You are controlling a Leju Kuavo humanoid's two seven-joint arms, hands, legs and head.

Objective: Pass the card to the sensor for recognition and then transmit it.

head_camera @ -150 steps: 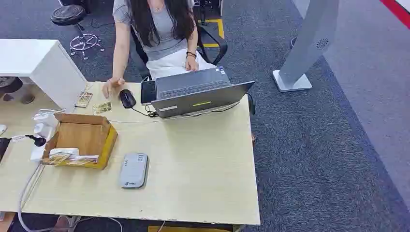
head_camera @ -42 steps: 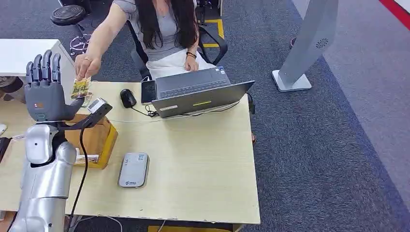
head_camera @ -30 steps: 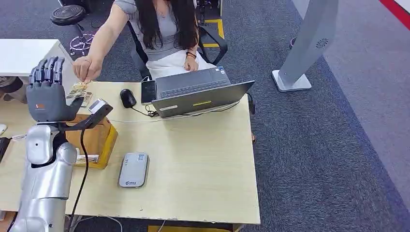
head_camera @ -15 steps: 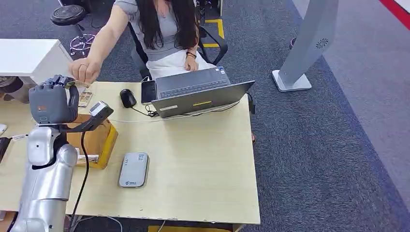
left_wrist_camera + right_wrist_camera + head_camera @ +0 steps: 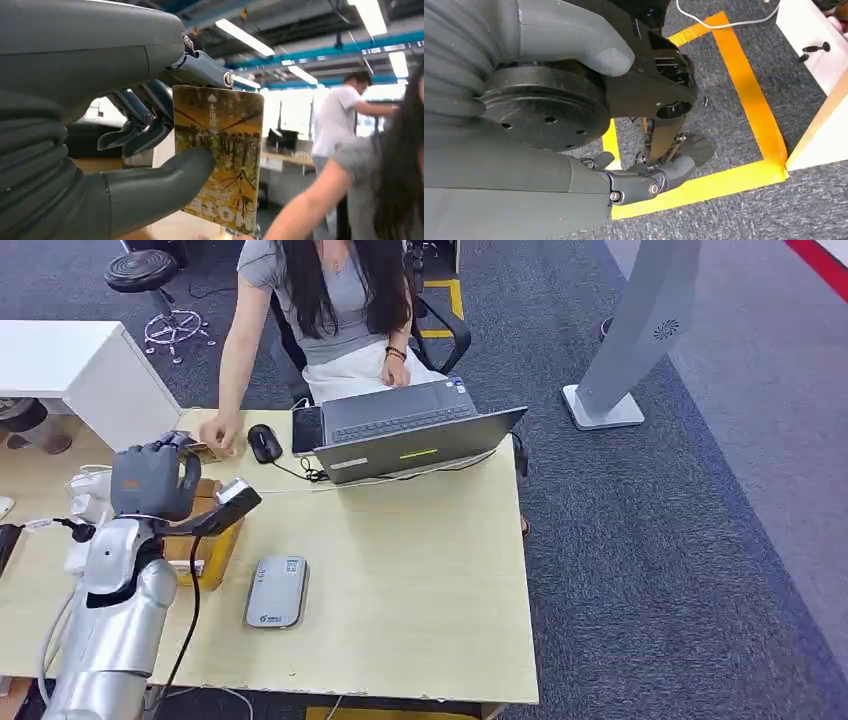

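- The left robot hand (image 5: 152,480) is closed on the card (image 5: 220,155): in the left wrist view the thumb presses on the card's printed face and the darker fingers curl behind it. The picture side, a yellow-brown forest scene, faces that camera.
- The card stands roughly upright in the grip, its long axis running up out of the fist.
- The sensor (image 5: 276,591), a flat grey reader, lies on the worktop (image 5: 400,570) nearer the robot's body than the left robot hand and towards its right, well apart from it. My judgement: the coming move is a sweep down and inward, with the card tipped flat over the reader's top.
- The left arm is the one placed to do it. The right robot hand (image 5: 644,180) hangs low over the carpet and yellow floor tape, fingers loosely curled and holding nothing.
- A cardboard box (image 5: 205,545) sits on the worktop beneath the left forearm, between the hand and the sensor; it may need clearing.
- A person's hand (image 5: 218,430) rests on the worktop just beyond the left robot hand, beside a mouse (image 5: 264,443) and a laptop (image 5: 410,435).
- The room is an office with grey carpet.
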